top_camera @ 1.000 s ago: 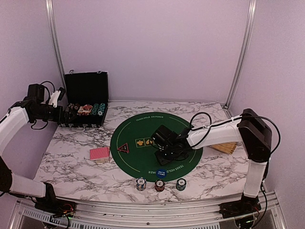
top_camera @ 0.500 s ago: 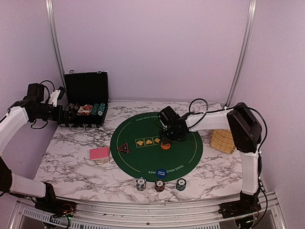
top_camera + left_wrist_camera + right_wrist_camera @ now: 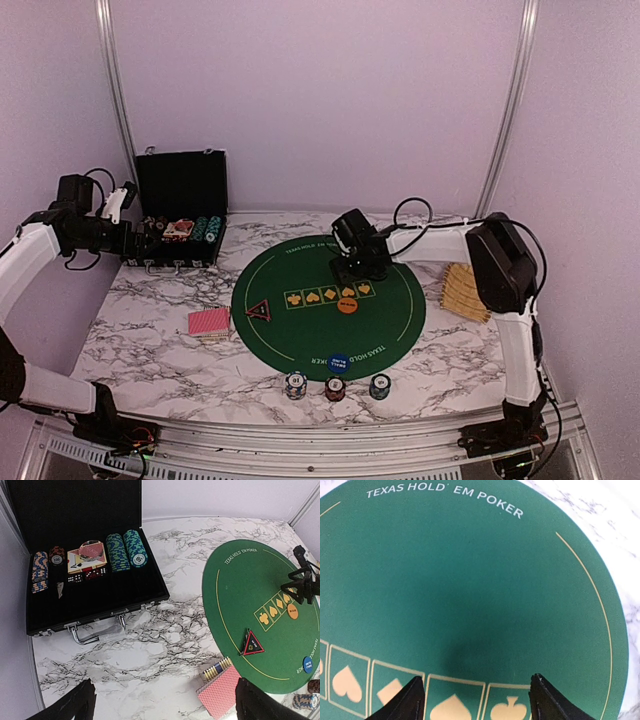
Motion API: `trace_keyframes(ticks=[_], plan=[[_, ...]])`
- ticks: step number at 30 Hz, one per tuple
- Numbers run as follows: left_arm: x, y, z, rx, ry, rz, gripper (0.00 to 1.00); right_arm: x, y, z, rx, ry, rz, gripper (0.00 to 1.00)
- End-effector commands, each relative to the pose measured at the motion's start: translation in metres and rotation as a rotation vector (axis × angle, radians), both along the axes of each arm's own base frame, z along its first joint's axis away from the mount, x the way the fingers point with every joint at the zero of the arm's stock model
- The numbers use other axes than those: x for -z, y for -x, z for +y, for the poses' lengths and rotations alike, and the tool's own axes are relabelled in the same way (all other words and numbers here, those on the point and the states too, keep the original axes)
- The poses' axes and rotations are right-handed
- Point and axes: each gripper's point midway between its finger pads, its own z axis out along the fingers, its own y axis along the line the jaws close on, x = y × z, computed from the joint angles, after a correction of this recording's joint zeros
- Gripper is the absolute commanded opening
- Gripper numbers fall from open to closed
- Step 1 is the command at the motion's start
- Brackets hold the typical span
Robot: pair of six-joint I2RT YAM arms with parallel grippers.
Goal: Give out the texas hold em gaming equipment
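My right gripper [image 3: 355, 264] hovers open and empty over the far half of the green round mat [image 3: 300, 335]; the right wrist view shows its open fingertips [image 3: 411, 701] above the mat's printed suit boxes. An orange button disc [image 3: 347, 306] lies on the mat just in front of it. A blue button disc [image 3: 338, 364] lies at the mat's near edge. A red-rimmed black triangle [image 3: 259, 312] sits at the mat's left edge. Red-backed cards [image 3: 208, 322] lie left of the mat. Three stacks of chips [image 3: 335, 388] stand in a row at the front. My left gripper [image 3: 128, 243] is open and empty beside the case.
An open black hinged case [image 3: 180, 225] at the back left holds chip stacks [image 3: 125, 550], cards and dice. A tan slatted wooden object [image 3: 465, 290] lies right of the mat. Frame posts stand at the back corners.
My right gripper has moved from the mat's near middle to its far side, leaving the orange disc uncovered on the mat. The left arm has not moved.
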Motion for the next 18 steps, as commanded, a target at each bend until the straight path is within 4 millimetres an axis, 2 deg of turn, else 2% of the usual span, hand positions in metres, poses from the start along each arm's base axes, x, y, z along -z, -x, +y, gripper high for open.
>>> trace_keyframes(ticks=[1,5,9,13,15,18], plan=[[-0.009,-0.001,-0.002,0.021,0.006,-0.009,0.99,-0.03,0.045,0.009,-0.015,-0.082,-0.008,0.73],[-0.011,-0.003,-0.002,0.021,0.008,-0.012,0.99,-0.016,0.095,0.007,-0.017,-0.096,0.036,0.73],[-0.013,-0.004,-0.003,0.021,0.008,-0.016,0.99,-0.002,0.128,0.007,-0.018,-0.112,0.076,0.66],[-0.014,-0.004,-0.003,0.019,0.013,-0.016,0.99,0.012,0.14,0.01,-0.021,-0.121,0.11,0.57],[-0.014,-0.004,-0.003,0.019,0.015,-0.015,0.99,0.018,0.14,0.011,-0.016,-0.117,0.118,0.48],[-0.014,-0.003,-0.003,0.018,0.014,-0.017,0.99,0.022,0.134,0.014,-0.009,-0.104,0.114,0.4]])
